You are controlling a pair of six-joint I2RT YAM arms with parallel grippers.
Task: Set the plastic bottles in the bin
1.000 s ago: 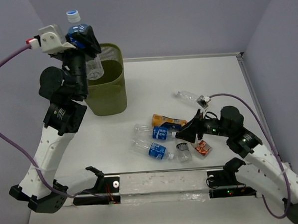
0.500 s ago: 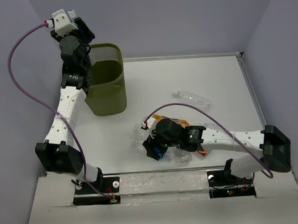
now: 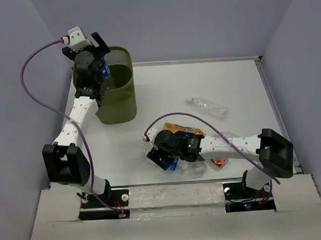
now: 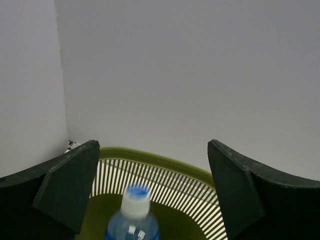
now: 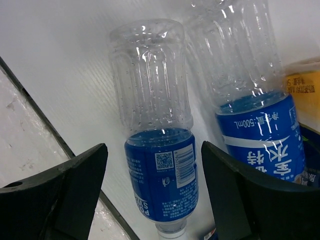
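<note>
The left gripper (image 4: 152, 185) is positioned above the bin (image 3: 119, 103) at the far-left corner. Its jaws are spread wide and nothing is gripped. A blue-capped bottle (image 4: 134, 220) is seen below them, within the rim.

The right gripper (image 5: 152, 167), wide open and empty, is set astride a blue-labelled bottle (image 5: 150, 90) near the near edge, ready for closing. Finger room is judged to be restricted by a second bottle (image 5: 260, 130) lying just beside it.

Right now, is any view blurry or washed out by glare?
Left wrist: the capped bottle looks slightly soft, the bin rim sharper. Right wrist: crisp, small glints on the centre bottle. Top external: even light, faint shadows.
</note>
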